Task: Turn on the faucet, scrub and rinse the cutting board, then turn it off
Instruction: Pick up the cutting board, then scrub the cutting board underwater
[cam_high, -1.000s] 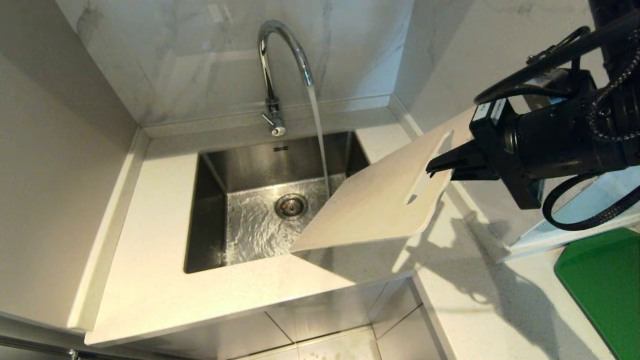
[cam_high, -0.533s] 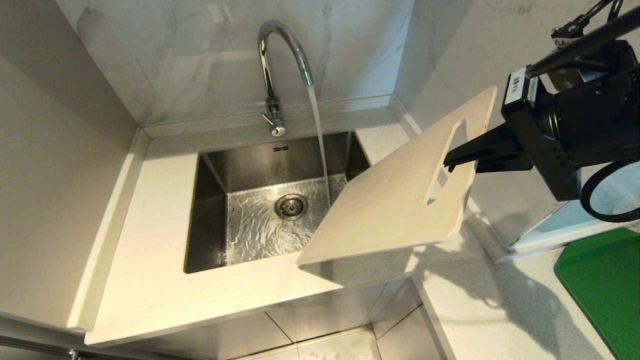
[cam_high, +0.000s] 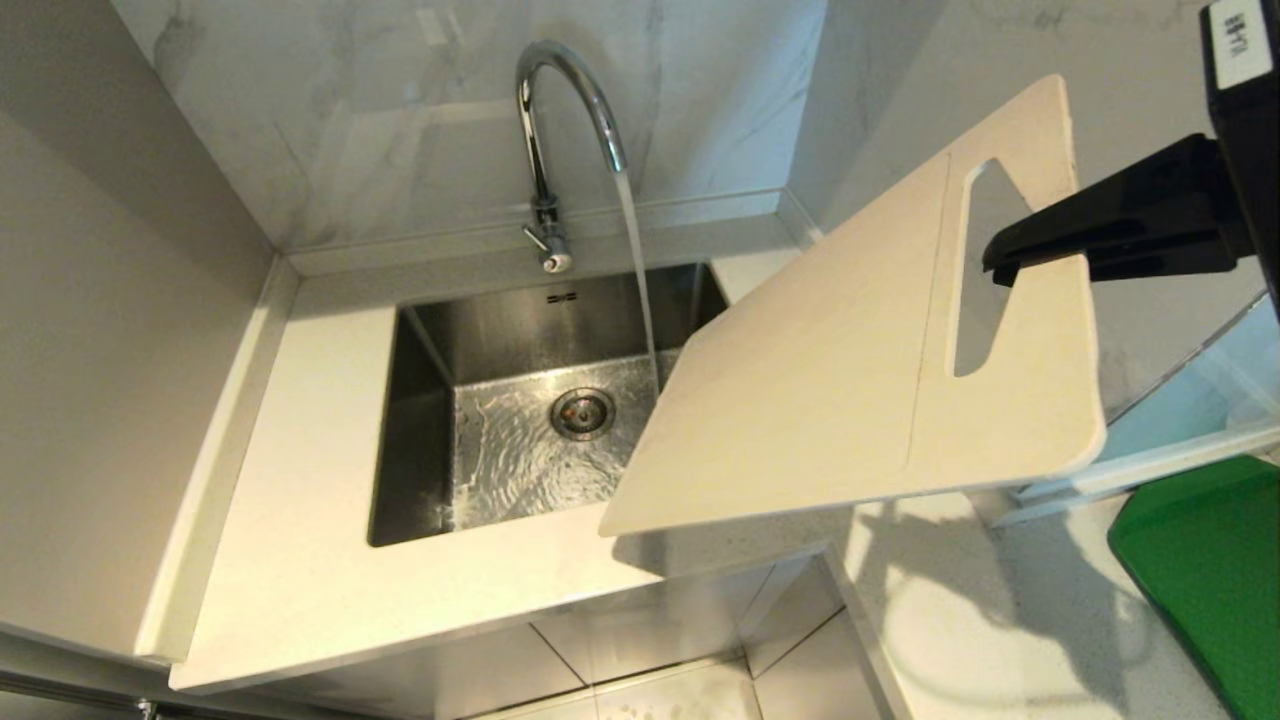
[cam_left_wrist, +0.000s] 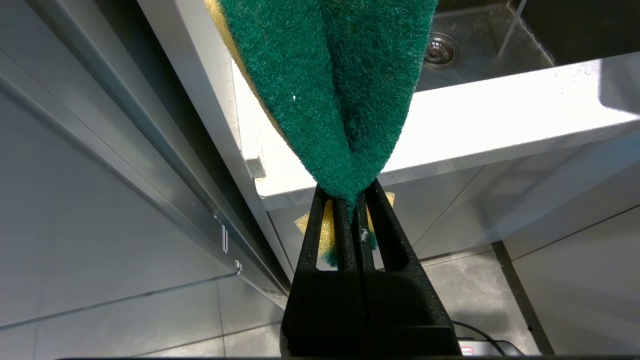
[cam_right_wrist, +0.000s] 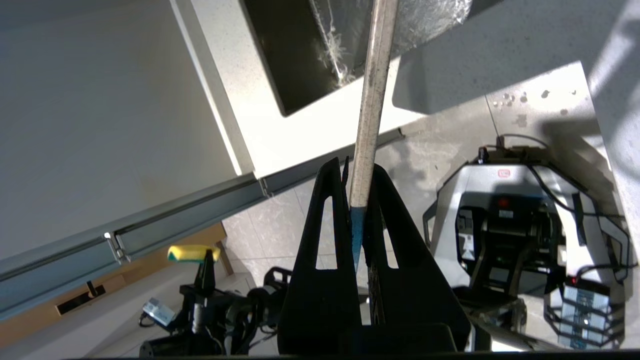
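Water pours from the chrome faucet (cam_high: 560, 110) into the sink (cam_high: 420, 430). The cream cutting board (cam_high: 830, 370) hangs tilted in the air over the sink's right edge, its low corner above the counter's front. My right gripper (cam_high: 1000, 265) is shut on the board's short edge beside the handle slot. In the right wrist view the board's edge (cam_right_wrist: 372, 90) runs up from between the jaws of that gripper (cam_right_wrist: 356, 169). My left gripper (cam_left_wrist: 354, 194) sits low in front of the counter, shut on a folded green-and-yellow sponge (cam_left_wrist: 330, 75).
A white counter (cam_high: 300, 560) surrounds the sink, and marble walls close in behind and to the right. A green tray (cam_high: 1210, 570) lies at the far right. The robot's base (cam_right_wrist: 520, 235) stands on the tiled floor below.
My right gripper has lifted the cutting board up and to the right, nearer the head camera and tilted more steeply. The water keeps running.
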